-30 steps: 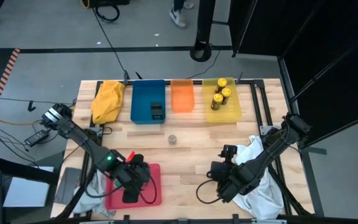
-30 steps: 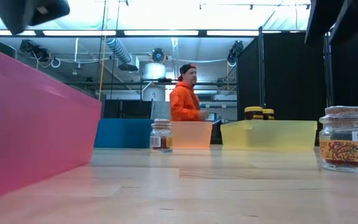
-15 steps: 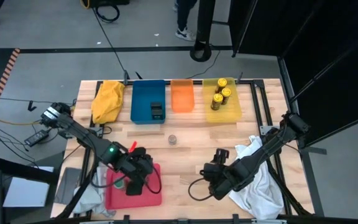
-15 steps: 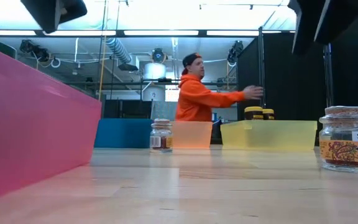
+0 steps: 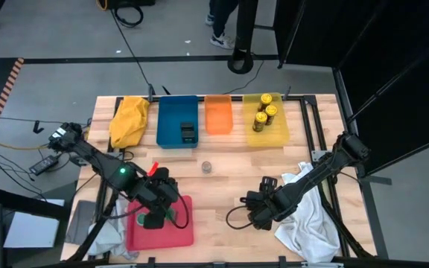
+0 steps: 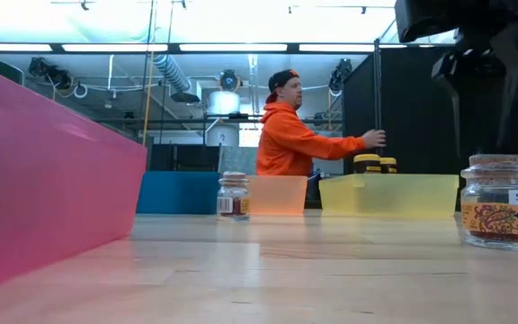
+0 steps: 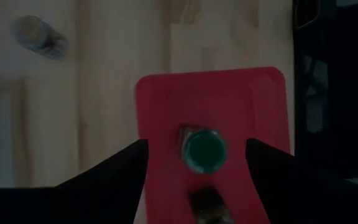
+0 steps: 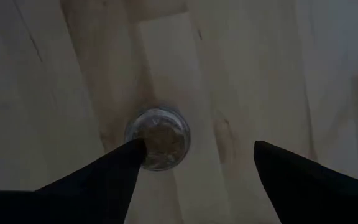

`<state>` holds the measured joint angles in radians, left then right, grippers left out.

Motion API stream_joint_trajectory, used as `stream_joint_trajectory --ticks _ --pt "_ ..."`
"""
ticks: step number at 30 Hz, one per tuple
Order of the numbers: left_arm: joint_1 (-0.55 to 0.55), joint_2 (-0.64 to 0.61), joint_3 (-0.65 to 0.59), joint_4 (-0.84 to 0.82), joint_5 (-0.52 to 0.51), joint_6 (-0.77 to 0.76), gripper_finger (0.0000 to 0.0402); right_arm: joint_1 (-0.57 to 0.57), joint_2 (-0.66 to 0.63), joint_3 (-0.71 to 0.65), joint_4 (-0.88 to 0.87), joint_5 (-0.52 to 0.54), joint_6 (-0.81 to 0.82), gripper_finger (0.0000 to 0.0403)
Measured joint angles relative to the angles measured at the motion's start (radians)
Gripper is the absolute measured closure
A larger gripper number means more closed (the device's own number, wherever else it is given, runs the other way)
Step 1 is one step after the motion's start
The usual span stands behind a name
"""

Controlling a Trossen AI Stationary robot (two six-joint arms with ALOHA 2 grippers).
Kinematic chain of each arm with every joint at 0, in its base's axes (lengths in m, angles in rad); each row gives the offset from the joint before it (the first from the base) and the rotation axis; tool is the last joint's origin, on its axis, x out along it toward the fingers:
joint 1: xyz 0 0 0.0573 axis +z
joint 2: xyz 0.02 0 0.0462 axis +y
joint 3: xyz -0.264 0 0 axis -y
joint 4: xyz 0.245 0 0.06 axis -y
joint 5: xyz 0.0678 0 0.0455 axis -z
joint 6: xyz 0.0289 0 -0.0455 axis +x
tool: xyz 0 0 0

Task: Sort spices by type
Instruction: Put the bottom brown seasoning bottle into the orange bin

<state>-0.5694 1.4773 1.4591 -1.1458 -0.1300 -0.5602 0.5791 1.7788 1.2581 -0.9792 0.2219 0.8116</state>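
The right gripper point(image 5: 253, 214) has lowered toward the front part of the surface point(image 5: 229, 167) over the last second and now hangs directly above a grey-topped jar point(image 8: 158, 138). Its jaws are spread wide, one on each side of the jar and not touching it. In the low view this jar point(image 6: 502, 200) stands upright near the front right of the surface.

The left gripper point(image 5: 157, 211) has moved from the middle of the red tray point(image 5: 182, 232) toward the tray's rear edge. Its jaws are also wide apart. A green-lidded jar point(image 7: 204, 150) stands in the red tray point(image 7: 166, 106) below it, free of the jaws.

Effect on the task: the green-lidded jar appears to be delivered, and the right arm is lined up for the next pick.

Remaining items:
- A second grey-topped jar point(image 5: 207, 167) stands at the centre of the surface, outside any tray.
- The yellow-lidded jars point(image 5: 264, 117) sit in the yellow tray point(image 5: 280, 134) at the rear edge.
- The black boxes point(image 5: 188, 132) sit in the blue tray point(image 5: 170, 115).
- The orange tray point(image 5: 218, 115) appears to hold nothing.

A person point(image 6: 295, 135) stands beyond the rear edge with an arm extended.
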Motion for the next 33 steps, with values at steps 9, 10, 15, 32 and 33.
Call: stream_joint_trajectory --ticks 9,10,15,32,33 --pt "0.0 0.0 0.107 -0.064 -0.037 0.002 0.0126 -0.005 0.002 0.012 0.04 -0.039 -0.029 0.0081" --pt "0.0 0.0 0.109 -0.067 -0.038 0.003 0.0126 -0.005 0.002 0.014 0.048 -0.04 -0.04 0.0082" --pt "0.0 0.0 0.11 -0.132 -0.047 -0.019 0.0126 0.004 0.003 0.025 0.109 -0.04 -0.082 0.0082" --pt "-0.003 0.0 0.11 -0.193 -0.104 -0.042 0.0126 0.007 0.003 -0.05 0.251 -0.039 -0.072 0.0089" --pt "-0.003 0.0 0.11 -0.193 -0.104 -0.042 0.0126 0.007 0.003 -0.058 0.255 -0.04 -0.065 0.0088"
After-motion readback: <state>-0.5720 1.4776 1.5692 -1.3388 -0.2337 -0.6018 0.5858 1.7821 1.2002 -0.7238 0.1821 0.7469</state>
